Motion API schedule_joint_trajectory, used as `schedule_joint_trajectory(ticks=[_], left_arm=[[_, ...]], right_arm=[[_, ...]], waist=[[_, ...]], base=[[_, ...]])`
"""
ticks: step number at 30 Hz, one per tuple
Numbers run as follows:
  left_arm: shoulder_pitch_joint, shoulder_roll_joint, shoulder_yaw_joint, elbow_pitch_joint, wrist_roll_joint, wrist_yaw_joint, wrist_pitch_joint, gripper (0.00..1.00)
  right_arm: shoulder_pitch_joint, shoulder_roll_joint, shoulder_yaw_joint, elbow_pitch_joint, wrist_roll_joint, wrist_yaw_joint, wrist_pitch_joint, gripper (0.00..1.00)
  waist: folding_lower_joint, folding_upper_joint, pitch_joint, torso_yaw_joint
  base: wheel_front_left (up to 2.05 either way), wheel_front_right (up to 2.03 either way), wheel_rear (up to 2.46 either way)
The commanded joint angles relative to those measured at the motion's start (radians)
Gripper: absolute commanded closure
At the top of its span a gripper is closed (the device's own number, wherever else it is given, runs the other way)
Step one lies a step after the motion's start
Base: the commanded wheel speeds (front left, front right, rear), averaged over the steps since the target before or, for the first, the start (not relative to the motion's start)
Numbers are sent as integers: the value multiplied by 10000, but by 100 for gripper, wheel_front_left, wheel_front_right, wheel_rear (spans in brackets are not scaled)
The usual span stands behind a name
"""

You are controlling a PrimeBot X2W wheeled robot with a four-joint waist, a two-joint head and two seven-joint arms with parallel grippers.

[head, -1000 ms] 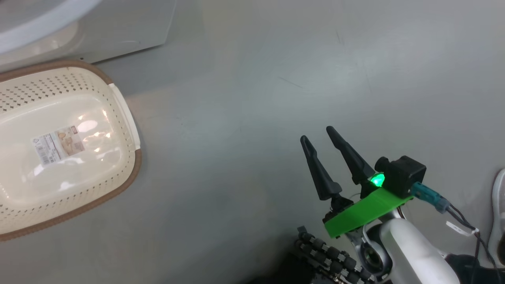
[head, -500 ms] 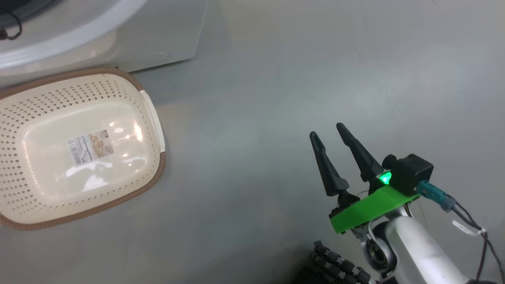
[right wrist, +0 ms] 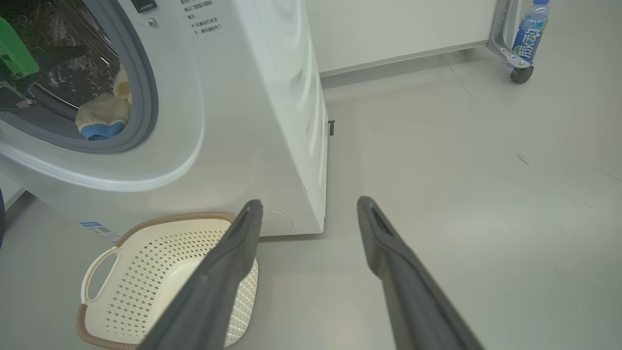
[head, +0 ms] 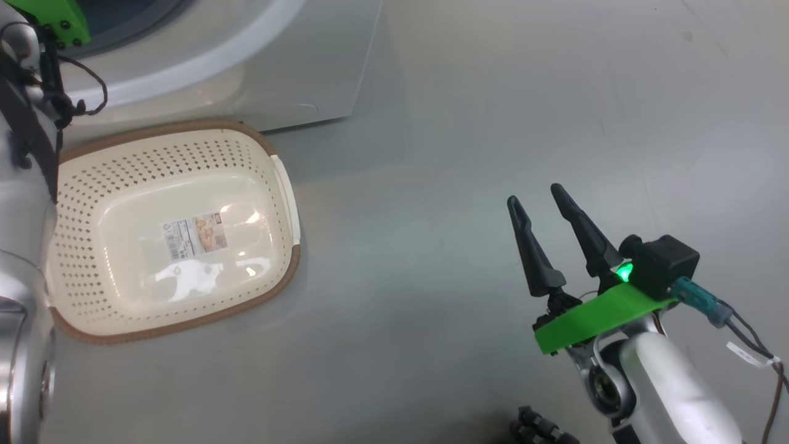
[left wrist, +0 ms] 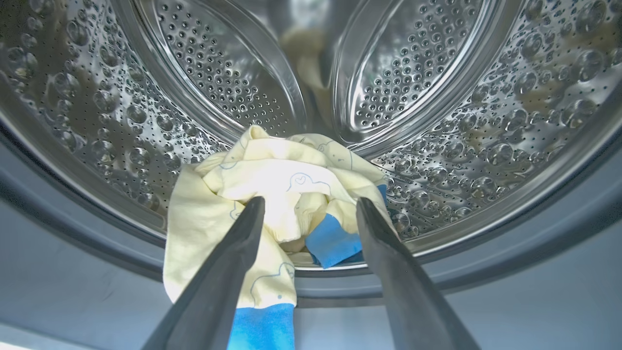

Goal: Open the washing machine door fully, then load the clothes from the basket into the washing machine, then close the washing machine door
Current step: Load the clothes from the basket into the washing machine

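The clothes [left wrist: 272, 184] lie in a cream-yellow heap with blue patches at the front lip of the steel drum [left wrist: 146, 112], one end hanging over the grey gasket. My left gripper [left wrist: 309, 200] is open just before the heap, a finger on each side, gripping nothing. The washing machine [right wrist: 252, 107] stands with its mouth uncovered and the clothes [right wrist: 102, 116] showing inside. The basket [head: 280, 185] sits on the floor before it, holding nothing but its label. My right gripper [head: 533, 192] hovers open over bare floor, to the right of the basket. The washing machine door is out of view.
A blue-labelled bottle [right wrist: 529, 31] stands beside a caster [right wrist: 520, 74] at the far right of the right wrist view. Grey floor [head: 462, 123] stretches to the right of the machine. My left arm [head: 24, 123] runs up the left edge of the head view.
The head camera has swung, so the basket and machine now sit further right and my left arm has come into the picture. The right gripper stays open in about the same pose.
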Motion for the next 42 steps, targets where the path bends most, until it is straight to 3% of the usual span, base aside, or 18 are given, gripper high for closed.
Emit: schedule_joint_trajectory(ticks=[1,12,32,42], left_arm=[[-112,278,126,-304,-63,-88,-199,0],[1582,-254,-19,-1401,-236,-637,-726,0],[7754,-699,624,-7878,20,-380,-738,0],[9812,-935,1460,-10026,338,-245,-739,0]], right_arm=[[46,-155,62,-291,-91,-29,-65,0],[176,-297,-400,-367,-226,-29,-65,0],[524,-405,-868,-475,-371,-29,-65,0],[552,-445,-832,-468,-380,-29,-65,0]], waist=[[1,-1,-159,196],[1,-1,-786,904],[1,-1,-1584,1423],[1,-1,-1677,1536]], base=[[0,0,0],[0,0,0],[0,0,0],[0,0,0]])
